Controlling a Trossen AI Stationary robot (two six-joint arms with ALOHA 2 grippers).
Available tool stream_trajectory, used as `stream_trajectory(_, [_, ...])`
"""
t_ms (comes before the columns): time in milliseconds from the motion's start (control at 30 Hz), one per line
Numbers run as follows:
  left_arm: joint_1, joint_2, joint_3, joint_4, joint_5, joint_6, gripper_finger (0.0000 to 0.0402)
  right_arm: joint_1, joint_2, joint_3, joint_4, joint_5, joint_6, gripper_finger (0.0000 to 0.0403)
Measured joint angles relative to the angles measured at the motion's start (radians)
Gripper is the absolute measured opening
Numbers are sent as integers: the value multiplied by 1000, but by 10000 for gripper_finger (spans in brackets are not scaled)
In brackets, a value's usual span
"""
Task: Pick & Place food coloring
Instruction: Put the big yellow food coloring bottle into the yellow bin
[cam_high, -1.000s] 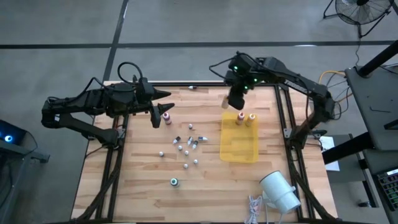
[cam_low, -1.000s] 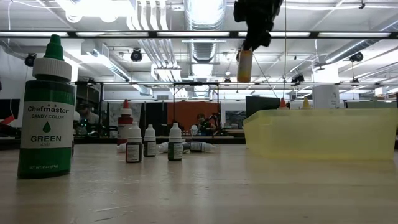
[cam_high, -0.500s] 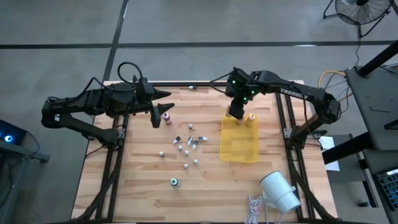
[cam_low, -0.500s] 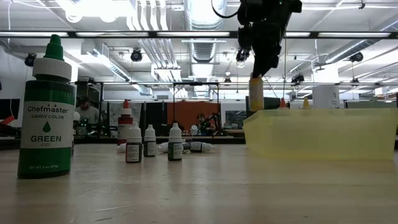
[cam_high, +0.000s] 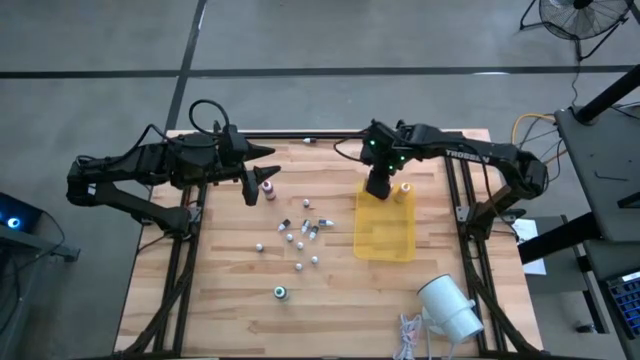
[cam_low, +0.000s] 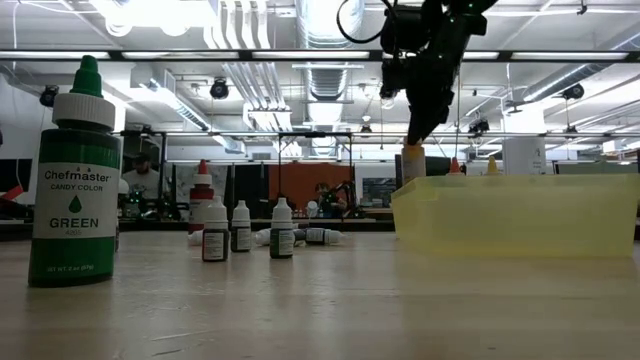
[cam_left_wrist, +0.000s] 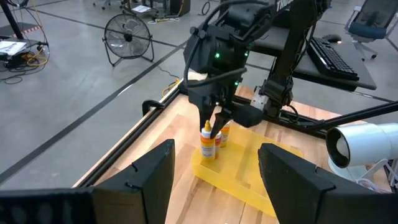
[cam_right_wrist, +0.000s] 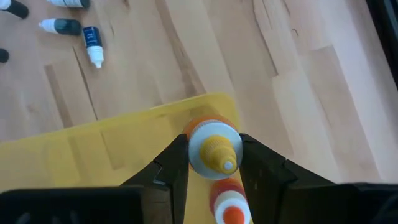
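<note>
Over yellow tray's far corner, right gripper clamped on yellow-capped bottle, lowered inside beside orange-capped one. Small vials scattered mid-table, green bottle near front edge. Left gripper jaws apart by red-topped bottle.

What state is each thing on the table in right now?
Right gripper: shut on yellow-capped bottle, over the tray's corner.
Left gripper: open, empty.
Yellow tray: holds upright bottles.
Green bottle: upright, capped.
Small vials: scattered, some lying down.
</note>
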Motion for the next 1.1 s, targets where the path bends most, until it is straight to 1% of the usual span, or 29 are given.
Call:
stream_trajectory(233, [0, 0, 0, 0, 0, 0, 204, 2, 11, -27, 40, 18, 0, 106])
stream_trajectory(767, [0, 0, 0, 1, 0, 0, 204, 6, 13, -141, 159, 18, 30, 106])
stream_trajectory(900, [0, 0, 0, 1, 0, 0, 204, 7, 13, -172, 191, 49, 29, 106])
stream_trajectory(1100, [0, 0, 0, 1, 0, 0, 204, 7, 13, -205, 208, 49, 19, 106])
